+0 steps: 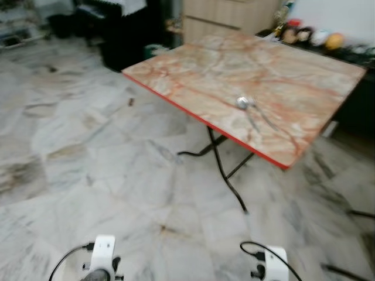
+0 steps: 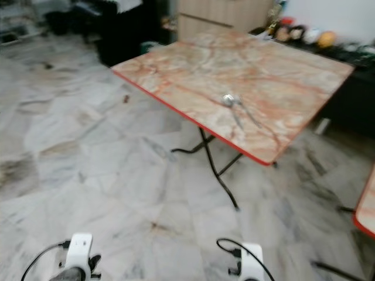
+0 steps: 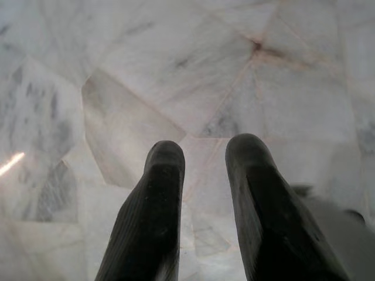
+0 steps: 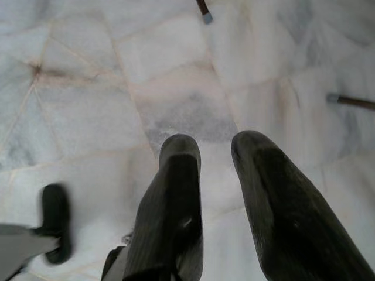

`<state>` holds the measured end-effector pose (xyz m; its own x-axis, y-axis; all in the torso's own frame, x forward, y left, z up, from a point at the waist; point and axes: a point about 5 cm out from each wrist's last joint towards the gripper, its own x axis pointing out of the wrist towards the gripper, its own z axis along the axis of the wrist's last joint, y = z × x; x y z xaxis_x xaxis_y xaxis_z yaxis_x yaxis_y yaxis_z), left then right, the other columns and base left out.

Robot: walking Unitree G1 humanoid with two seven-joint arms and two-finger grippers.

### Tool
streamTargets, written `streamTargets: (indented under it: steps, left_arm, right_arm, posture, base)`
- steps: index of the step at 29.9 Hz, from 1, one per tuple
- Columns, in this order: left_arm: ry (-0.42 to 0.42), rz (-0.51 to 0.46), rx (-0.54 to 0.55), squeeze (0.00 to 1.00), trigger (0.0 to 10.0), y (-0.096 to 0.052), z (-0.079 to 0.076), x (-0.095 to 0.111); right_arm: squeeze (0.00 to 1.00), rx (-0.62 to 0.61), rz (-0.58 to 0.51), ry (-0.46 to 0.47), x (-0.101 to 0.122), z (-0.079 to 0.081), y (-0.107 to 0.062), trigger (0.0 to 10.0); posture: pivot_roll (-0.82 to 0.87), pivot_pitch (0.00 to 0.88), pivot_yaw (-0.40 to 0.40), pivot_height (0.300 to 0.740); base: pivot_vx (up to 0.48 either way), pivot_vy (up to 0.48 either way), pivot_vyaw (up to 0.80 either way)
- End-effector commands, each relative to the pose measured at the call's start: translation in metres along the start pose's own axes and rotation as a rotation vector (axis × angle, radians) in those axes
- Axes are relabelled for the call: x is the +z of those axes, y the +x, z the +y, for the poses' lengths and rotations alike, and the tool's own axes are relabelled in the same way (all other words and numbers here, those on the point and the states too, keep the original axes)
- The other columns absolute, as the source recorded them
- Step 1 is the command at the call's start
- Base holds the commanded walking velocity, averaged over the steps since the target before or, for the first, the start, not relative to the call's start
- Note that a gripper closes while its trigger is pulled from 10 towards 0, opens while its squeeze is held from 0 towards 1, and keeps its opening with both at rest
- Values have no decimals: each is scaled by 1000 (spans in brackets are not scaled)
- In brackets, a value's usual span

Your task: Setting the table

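Nearest, the left gripper (image 3: 202,167) and right gripper (image 4: 214,155) hang over the marble floor (image 1: 88,175), fingers apart, holding nothing. At one o'clock, a spoon (image 1: 249,110) lies on the desk (image 1: 293,76), near its front edge.

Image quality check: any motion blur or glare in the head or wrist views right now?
Left and right eye views: soft with motion blur; the cutlery on the marble-top table is smeared, so its type is unclear. Left wrist view: a bright glare streak on the floor tiles, left gripper fairly sharp. Right wrist view: right gripper slightly soft, no glare.
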<state>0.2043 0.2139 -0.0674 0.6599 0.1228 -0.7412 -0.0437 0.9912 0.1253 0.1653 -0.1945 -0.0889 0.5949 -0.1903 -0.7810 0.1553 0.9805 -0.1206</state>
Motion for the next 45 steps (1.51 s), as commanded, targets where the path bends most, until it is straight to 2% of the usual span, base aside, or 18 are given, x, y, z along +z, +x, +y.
streamTargets:
  steps: [1,11,21,45]
  left_arm:
    - [-5,21,20,0,10000,-1,5,-4]
    - [-11,43,21,0,10000,-3,9,-12]
    - [21,67,16,0,10000,-4,11,-18]
    - [39,92,21,0,10000,-6,11,-25]
  right_arm:
    - [0,14,-2,7,3,6,0,10000]
    - [0,13,-5,27,2,7,0,10000]
    - [0,8,-11,35,3,7,0,10000]
    - [0,0,-16,31,3,5,0,10000]
  posture:
    - [68,0,-23,731]
    - [64,0,-19,731]
    - [63,0,-19,731]
    - [60,0,-20,731]
  base:
    - [0,0,800]
    - [0,0,80]
    - [0,0,0]
    - [310,0,0]
